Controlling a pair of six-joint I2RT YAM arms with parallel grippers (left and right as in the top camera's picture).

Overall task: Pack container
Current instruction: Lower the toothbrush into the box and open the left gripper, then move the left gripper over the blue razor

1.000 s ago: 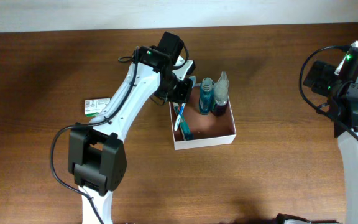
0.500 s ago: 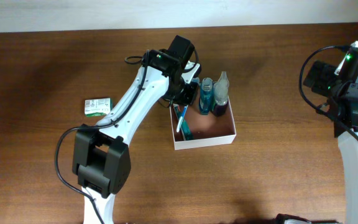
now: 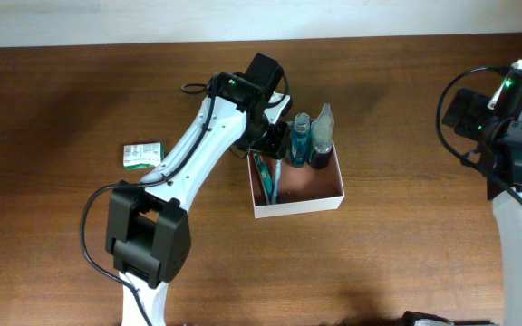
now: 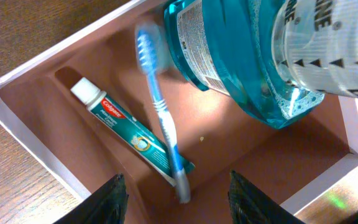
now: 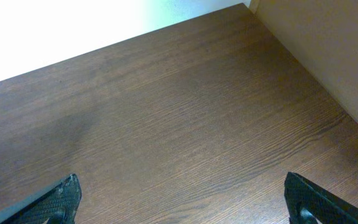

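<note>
Toothbrush just released, now flat on toothpaste inside container. My left fingers wide open, empty. Soap packet still outside.

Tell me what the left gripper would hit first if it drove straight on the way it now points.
Probably the blue-and-white toothbrush, lying across the teal toothpaste tube in the white-walled square container; the open left gripper points at its handle end, though depth is unclear.

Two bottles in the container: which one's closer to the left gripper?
The blue mouthwash bottle: it sits right beside the left gripper, while the darker, pale-topped bottle is on its far side, toward the container's right wall.
</note>
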